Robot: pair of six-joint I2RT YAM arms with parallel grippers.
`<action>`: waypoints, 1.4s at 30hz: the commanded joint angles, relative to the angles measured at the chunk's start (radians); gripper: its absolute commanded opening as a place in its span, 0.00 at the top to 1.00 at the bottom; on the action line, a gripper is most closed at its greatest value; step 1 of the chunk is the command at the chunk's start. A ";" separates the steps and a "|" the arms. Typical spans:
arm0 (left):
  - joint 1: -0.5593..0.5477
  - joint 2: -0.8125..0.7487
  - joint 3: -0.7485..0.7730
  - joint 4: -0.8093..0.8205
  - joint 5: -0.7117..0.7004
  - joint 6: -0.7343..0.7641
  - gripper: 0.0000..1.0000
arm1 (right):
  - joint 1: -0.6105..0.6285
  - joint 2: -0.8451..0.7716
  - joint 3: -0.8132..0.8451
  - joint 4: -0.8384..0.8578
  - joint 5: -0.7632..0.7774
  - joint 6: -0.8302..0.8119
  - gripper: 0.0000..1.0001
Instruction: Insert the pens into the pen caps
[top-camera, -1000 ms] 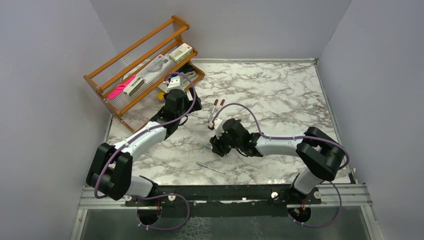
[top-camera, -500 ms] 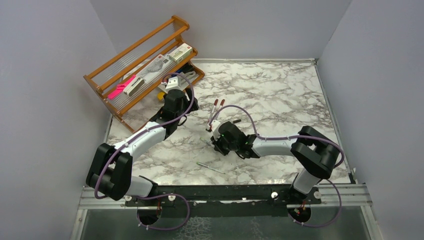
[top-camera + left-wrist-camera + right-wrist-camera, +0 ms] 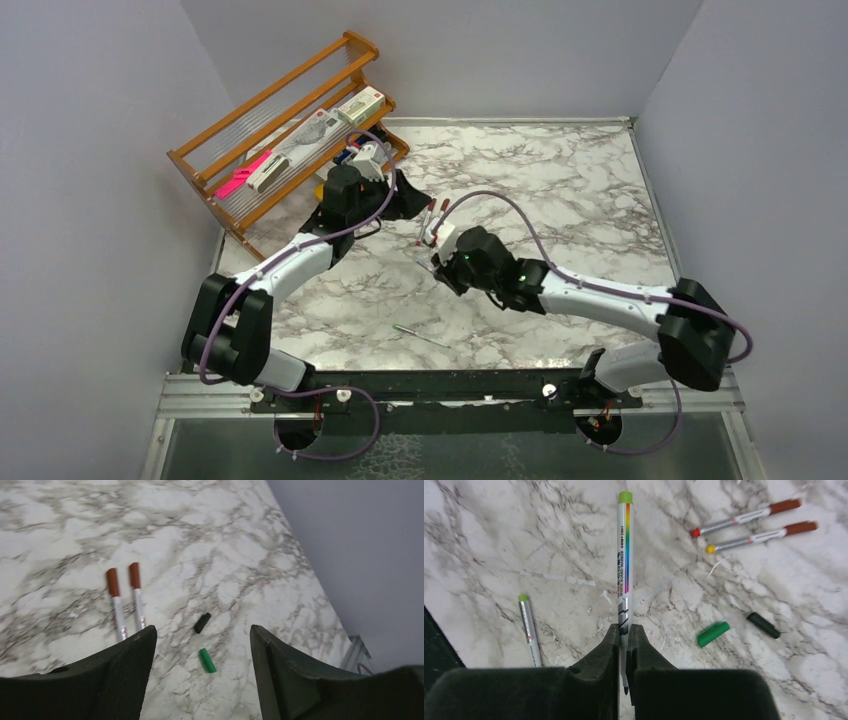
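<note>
The right hand [image 3: 625, 628] is pressed together on a rainbow-striped pen [image 3: 625, 555], pinching it near its writing tip, which sits between the fingers. The pen's long axis runs straight out from the hand, and its green end points toward the left edge of the marble surface [image 3: 560, 190], near the middle of it. Whether the pen touches the surface, I cannot tell. Toward the near edge lies a second green-ended pen [image 3: 529, 630], flat and roughly parallel to the held one, green end the same way. On the far side of the hand a green cap [image 3: 713, 633] and a black cap [image 3: 763, 625] lie on their sides, near each other but apart. Beyond them two brown-capped pens [image 3: 744, 517] lie just beside one another and parallel, caps toward the far edge, red and yellow ends toward the hand.

The left hand [image 3: 202, 630] hangs over the surface with its fingers spread wide and nothing between them; both caps show in the gap below it. A wooden rack [image 3: 280, 130] stands in the far left corner
</note>
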 commanded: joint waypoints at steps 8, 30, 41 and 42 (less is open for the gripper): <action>0.002 0.055 0.089 0.230 0.549 -0.149 0.51 | -0.021 -0.260 0.060 -0.170 -0.048 -0.110 0.99; -0.059 0.050 0.104 0.231 0.687 -0.130 0.44 | -0.068 -0.333 0.128 -0.234 0.035 -0.153 0.99; -0.078 0.073 0.105 0.231 0.676 -0.128 0.49 | -0.083 -0.343 0.133 -0.237 0.105 -0.149 0.99; -0.078 0.075 0.107 0.231 0.678 -0.128 0.50 | -0.085 -0.346 0.132 -0.236 0.110 -0.149 0.99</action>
